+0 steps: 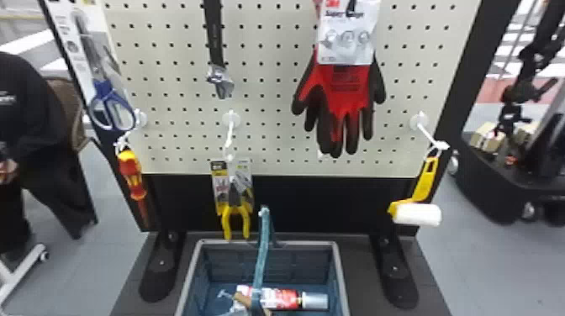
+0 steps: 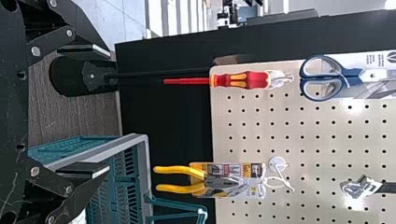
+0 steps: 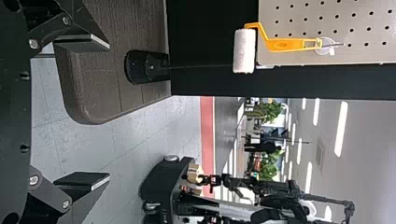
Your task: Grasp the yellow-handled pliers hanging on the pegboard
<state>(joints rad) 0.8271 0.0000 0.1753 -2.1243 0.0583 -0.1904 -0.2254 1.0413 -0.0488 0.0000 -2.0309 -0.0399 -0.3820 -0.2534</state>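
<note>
The yellow-handled pliers (image 1: 235,206) hang in their card pack from a white hook at the bottom middle of the pegboard (image 1: 273,138), handles pointing down just above the basket. In the left wrist view the pliers (image 2: 201,179) lie well ahead of my left gripper (image 2: 88,109), which stands open and holds nothing. My right gripper (image 3: 88,112) is also open and empty, held off to the board's right side near the paint roller (image 3: 245,50).
A blue basket (image 1: 197,264) with an upright handle (image 1: 262,248) holds a tube and sits right below the pliers. A red-and-yellow screwdriver (image 1: 131,174), blue scissors (image 1: 110,105), a wrench (image 1: 218,77), red gloves (image 1: 338,98) and a paint roller (image 1: 416,212) hang around the board.
</note>
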